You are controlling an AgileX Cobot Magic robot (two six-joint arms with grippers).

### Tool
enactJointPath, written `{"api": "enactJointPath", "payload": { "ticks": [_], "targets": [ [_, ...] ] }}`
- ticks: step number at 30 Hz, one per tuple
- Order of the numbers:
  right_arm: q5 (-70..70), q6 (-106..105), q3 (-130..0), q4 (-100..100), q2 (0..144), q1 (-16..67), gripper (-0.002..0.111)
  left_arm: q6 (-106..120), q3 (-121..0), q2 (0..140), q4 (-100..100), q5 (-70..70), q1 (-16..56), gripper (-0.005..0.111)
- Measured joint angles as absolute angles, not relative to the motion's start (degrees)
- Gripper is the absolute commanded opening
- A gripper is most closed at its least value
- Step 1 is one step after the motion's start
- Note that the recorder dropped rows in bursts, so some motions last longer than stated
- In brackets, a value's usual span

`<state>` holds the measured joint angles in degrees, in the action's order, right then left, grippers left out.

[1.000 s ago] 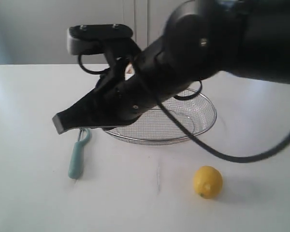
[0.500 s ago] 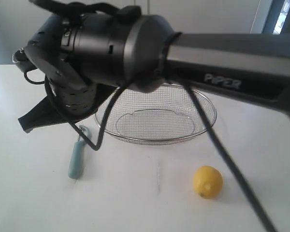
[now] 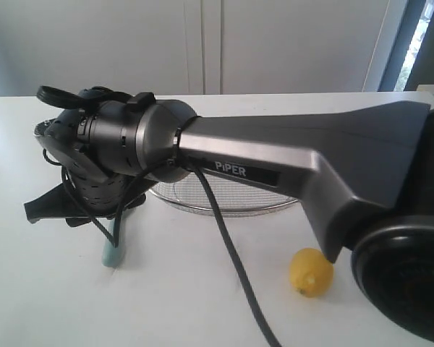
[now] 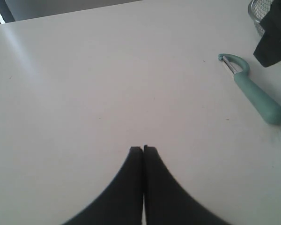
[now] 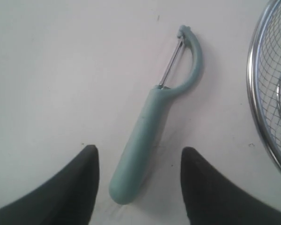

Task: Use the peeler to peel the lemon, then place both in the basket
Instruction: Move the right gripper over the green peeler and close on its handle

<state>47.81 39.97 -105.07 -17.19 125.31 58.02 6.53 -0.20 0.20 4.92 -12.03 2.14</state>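
The right claw (image 5: 139,152) is spread wide. Its two dark fingers stand on either side of the handle end of the peeler (image 5: 152,119) without gripping it. The peeler lies flat on the white desk (image 5: 56,70), its looped blade end pointing away from the claw, just beside the rim of the wire basket (image 5: 249,93). The left claw (image 4: 143,150) is clenched on nothing over bare desk, well apart from the peeler. The lemon (image 3: 311,272) sits on the desk, nearer the exterior camera than the basket and apart from both claws.
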Motion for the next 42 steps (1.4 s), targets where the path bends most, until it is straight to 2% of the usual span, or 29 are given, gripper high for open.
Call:
{"api": "enactJointPath", "payload": {
  "ticks": [16,42],
  "targets": [
    [46.8,50.6,-105.1,-20.8,126.6,57.7,0.049,6.5,-0.2,0.2,4.9,-12.0,2.1,0.000],
    [45.3,52.5,-105.1,-20.5,131.0,57.6,0.049,6.5,-0.2,0.2,4.9,-12.0,2.1,0.000]
  ]
}}
